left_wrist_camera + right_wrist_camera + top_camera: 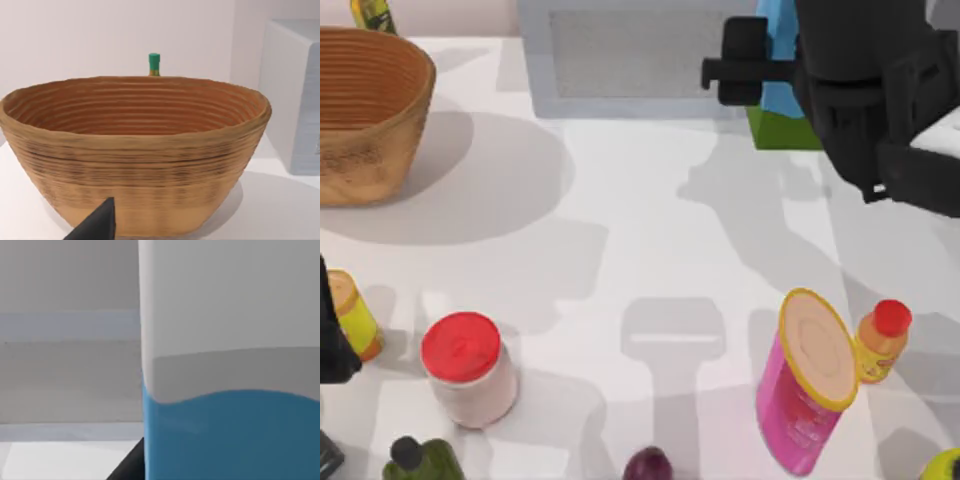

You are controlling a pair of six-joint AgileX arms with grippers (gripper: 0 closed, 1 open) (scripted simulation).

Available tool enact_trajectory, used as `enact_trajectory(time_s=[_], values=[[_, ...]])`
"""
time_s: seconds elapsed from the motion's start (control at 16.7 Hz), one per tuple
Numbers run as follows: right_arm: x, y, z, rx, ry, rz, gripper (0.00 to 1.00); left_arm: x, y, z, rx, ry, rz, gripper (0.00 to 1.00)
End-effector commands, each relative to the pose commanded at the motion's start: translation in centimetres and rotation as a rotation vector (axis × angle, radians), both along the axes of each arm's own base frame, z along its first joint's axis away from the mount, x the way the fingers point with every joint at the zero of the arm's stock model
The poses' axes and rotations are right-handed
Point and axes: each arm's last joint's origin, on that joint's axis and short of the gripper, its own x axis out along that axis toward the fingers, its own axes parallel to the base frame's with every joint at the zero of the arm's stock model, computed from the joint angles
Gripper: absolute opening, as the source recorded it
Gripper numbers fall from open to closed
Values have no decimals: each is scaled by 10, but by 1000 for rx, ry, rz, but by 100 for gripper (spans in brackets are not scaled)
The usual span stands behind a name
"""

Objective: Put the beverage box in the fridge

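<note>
At upper right of the top view, the right gripper [760, 65] clasps the beverage box [782, 105] beside the fridge [620, 60]. The woven basket [370, 110] at upper left holds nothing; bare table [650, 230] spans the centre.

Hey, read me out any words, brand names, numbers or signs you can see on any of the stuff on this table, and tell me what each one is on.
There is no readable text.
The beverage box, at the right gripper beside the fridge: plain white, blue and green bands, no lettering.
The pink canister: a faint round pattern on the lid, faint lettering on the side, too small to read.
The orange bottle: a yellow label, too small to read. The red-lidded jar and the basket: no labels.
The left gripper faces the basket.
</note>
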Motion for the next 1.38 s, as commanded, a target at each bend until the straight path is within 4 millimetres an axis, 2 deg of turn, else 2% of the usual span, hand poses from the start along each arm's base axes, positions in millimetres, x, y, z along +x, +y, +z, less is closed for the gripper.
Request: enact_trajectory(time_s=[0.18, 0.36, 0.48, 0.6, 0.78, 0.9, 1.02, 1.14, 1.38], values=[[-31, -58, 20, 30, -61, 6, 0, 0, 0, 0, 0, 0, 0, 100], [-84, -119, 25, 60, -163, 11, 0, 0, 0, 0, 0, 0, 0, 100], [-122, -152, 12, 67, -243, 14, 0, 0, 0, 0, 0, 0, 0, 100], [-151, -174, -14, 54, -301, 15, 0, 0, 0, 0, 0, 0, 0, 100], [-174, -192, -62, 15, -343, 11, 0, 0, 0, 0, 0, 0, 0, 100], [-179, -198, -89, -10, -352, 6, 0, 0, 0, 0, 0, 0, 0, 100], [-181, -202, -108, -28, -356, 0, 0, 0, 0, 0, 0, 0, 0, 100], [-181, -205, -116, -37, -356, -4, 0, 0, 0, 0, 0, 0, 0, 100], [-181, -205, -117, -38, -356, -4, 0, 0, 0, 0, 0, 0, 0, 100]])
